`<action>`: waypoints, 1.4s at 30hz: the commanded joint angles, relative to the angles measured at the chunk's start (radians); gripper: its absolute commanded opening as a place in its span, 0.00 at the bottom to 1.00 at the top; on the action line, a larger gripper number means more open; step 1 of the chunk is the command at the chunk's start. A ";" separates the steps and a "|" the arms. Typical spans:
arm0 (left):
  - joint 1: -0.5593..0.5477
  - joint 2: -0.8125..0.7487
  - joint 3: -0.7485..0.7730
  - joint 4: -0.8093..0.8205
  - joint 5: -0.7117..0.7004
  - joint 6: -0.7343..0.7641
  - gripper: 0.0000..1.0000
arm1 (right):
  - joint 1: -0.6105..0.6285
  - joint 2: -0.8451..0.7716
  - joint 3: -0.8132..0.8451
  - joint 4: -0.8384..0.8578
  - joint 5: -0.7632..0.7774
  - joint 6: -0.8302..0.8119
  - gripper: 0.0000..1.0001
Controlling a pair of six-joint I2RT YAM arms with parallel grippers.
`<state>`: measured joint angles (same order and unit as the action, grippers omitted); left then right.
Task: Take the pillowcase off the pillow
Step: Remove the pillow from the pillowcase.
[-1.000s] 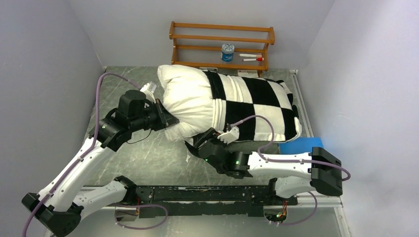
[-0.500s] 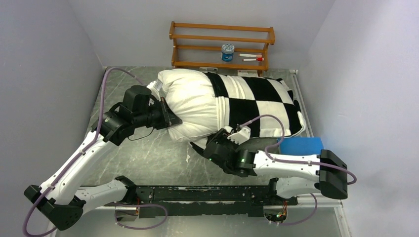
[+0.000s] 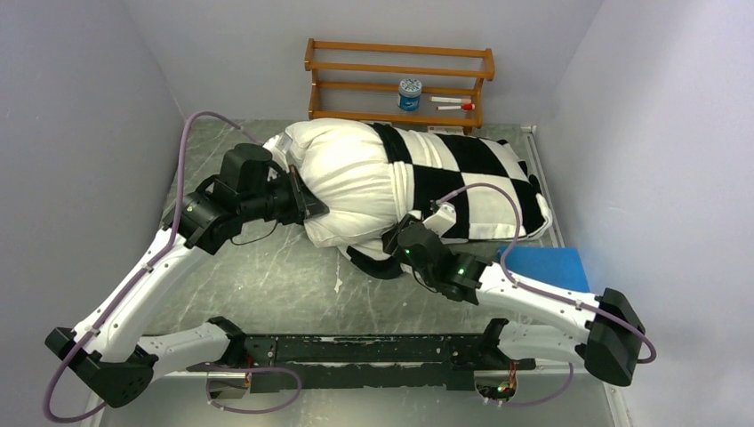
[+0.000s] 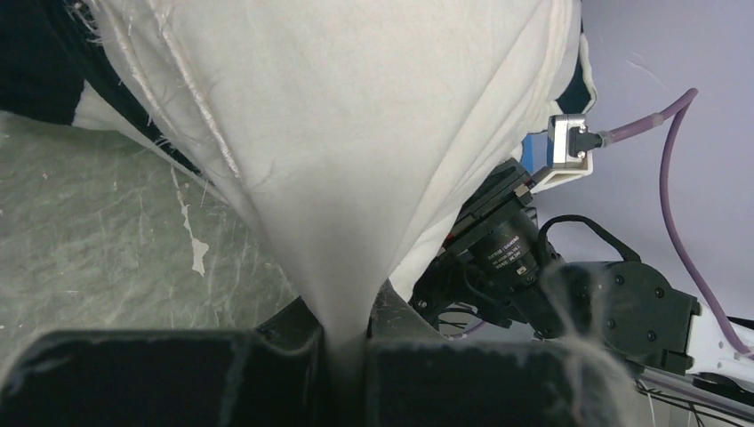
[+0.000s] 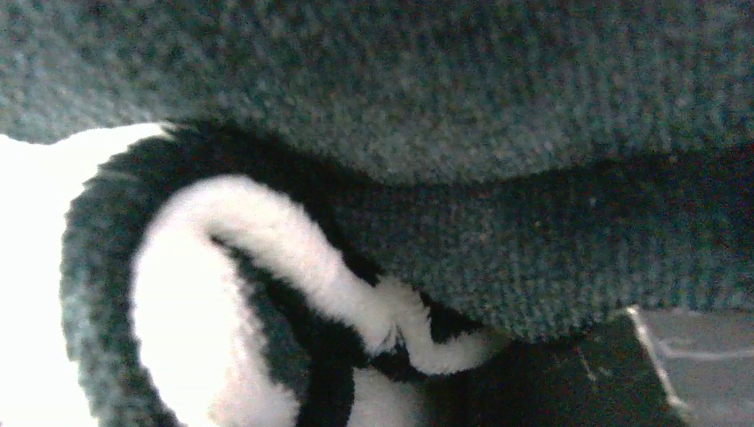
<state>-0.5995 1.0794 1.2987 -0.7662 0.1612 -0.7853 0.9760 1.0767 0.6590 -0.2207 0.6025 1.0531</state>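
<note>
Table (image 3: 267, 276): the pillow (image 3: 342, 178) lies across the far half. Its left end is bare and the rest is inside the pillowcase (image 3: 480, 182), which reaches toward the far-right corner.

Change over the last second: the pillow has hardly moved, and about as much white shows.

Left gripper (image 3: 309, 206): clamped on a pinch of fabric at the pillow's near-left end.

Right gripper (image 3: 397, 238): has advanced to the pillowcase's striped edge on the near side. It is buried in fabric, with its fingers partly apart.

Judgement: stripping is under way, but the pillowcase is mostly still on.
</note>
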 commanded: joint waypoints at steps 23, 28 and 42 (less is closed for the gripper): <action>0.030 -0.125 -0.024 0.310 0.083 -0.174 0.05 | 0.168 0.000 -0.121 0.582 -0.051 -0.280 0.82; 0.030 -0.134 -0.027 0.317 0.078 -0.190 0.05 | 0.200 0.043 -0.113 0.667 0.091 -0.245 0.82; 0.030 0.049 0.463 0.095 -0.148 -0.033 0.05 | 0.177 -0.009 -0.076 -0.151 0.317 0.066 0.32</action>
<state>-0.5896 1.1805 1.5692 -0.8585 0.1162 -0.8623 1.1923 1.1625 0.7383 -0.1390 0.8783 1.1225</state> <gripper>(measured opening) 0.089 0.312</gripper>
